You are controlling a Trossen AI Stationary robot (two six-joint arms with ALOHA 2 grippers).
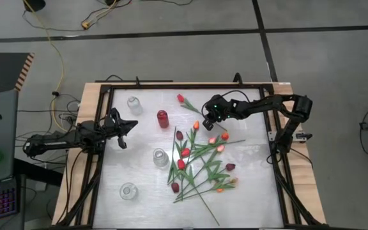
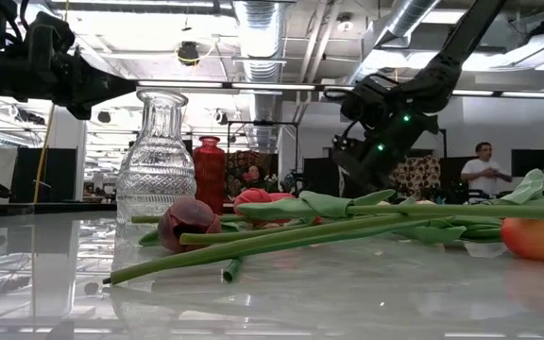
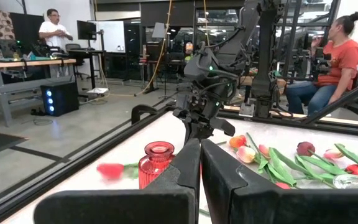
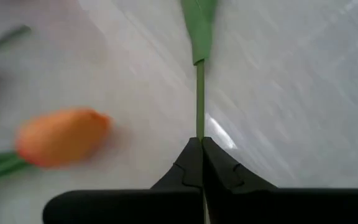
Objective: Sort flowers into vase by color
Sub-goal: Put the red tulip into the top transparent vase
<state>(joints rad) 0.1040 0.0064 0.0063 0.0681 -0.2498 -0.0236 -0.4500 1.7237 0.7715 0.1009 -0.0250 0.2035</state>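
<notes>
Red vase (image 1: 163, 118); clear glass vases (image 1: 160, 157); red, orange, maroon tulips (image 1: 200, 160); green stems.

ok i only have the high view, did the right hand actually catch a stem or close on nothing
observer: caught one, the right wrist view shows the right hand shut on a thin green stem
operator: which flower
observer: cannot tell, its bud is out of that view; an orange tulip bud lies beside the hand, untouched
operator: left hand holding anything
observer: no, the left hand is shut and empty, facing the small red ribbed glass vase
</notes>
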